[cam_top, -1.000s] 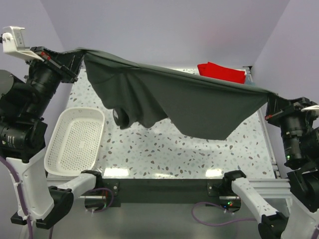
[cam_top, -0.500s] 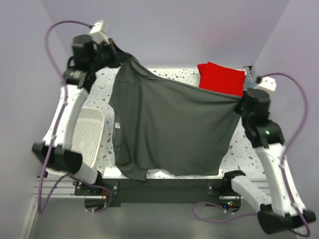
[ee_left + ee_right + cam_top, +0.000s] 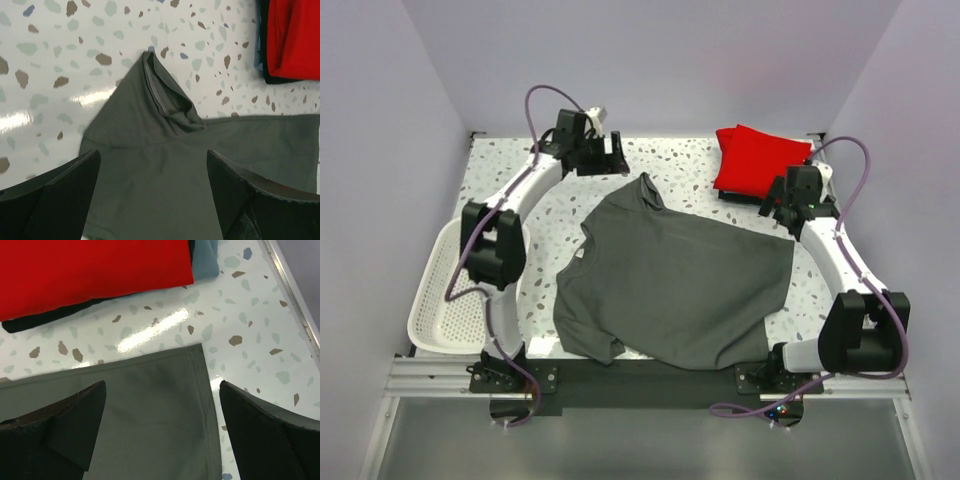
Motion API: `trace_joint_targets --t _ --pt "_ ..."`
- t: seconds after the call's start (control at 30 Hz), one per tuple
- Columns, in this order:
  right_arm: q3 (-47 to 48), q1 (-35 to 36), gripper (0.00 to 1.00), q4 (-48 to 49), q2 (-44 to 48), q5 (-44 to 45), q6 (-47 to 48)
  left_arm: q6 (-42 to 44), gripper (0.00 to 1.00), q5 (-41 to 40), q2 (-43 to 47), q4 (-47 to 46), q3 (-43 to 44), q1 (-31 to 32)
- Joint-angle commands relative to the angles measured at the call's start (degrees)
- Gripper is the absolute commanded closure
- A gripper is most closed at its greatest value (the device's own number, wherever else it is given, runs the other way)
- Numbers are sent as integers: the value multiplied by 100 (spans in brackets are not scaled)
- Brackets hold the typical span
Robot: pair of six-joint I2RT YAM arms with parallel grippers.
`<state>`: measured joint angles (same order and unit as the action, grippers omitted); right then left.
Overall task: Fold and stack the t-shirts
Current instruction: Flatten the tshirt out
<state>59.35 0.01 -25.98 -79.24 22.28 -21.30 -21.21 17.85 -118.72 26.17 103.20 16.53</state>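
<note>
I'm hovering my left gripper (image 3: 152, 167) and right gripper (image 3: 162, 400) wide and empty; the bunched near sleeve of the dark grey t-shirt (image 3: 680, 290) is risking a crooked fold.

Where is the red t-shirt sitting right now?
In the top view, the red t-shirt lies folded at the far right corner of the table, just beyond the right pincer and past the spread dark grey t-shirt.

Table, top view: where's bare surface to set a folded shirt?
Best: the far strip of table between the left gripper and the red t-shirt. Also a narrow patch between the left arm and the dark grey t-shirt. Crowded: centre under that shirt, far-right corner around the right gripper.
</note>
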Motion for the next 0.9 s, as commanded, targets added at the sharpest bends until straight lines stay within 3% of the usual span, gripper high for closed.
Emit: trace_joint_targets --t 0.0,0.2,0.37,0.5,0.87 --pt "270 16 1 348 198 -329 117 240 8 -185 1314 -201 -764 34" --pt "-361 8 2 49 541 -1796 -234 47 8 -141 2553 -279 -2601 43" --pt "-1099 43 2 145 734 -2702 -655 -155 9 -132 2722 -516 -3621 227" --pt "-1593 52 2 295 840 -2913 -823 -304 9 -290 2591 -701 -3895 648" --pt "-1717 52 2 348 147 -2888 -586 -664 8 -343 1756 -956 -4150 676"
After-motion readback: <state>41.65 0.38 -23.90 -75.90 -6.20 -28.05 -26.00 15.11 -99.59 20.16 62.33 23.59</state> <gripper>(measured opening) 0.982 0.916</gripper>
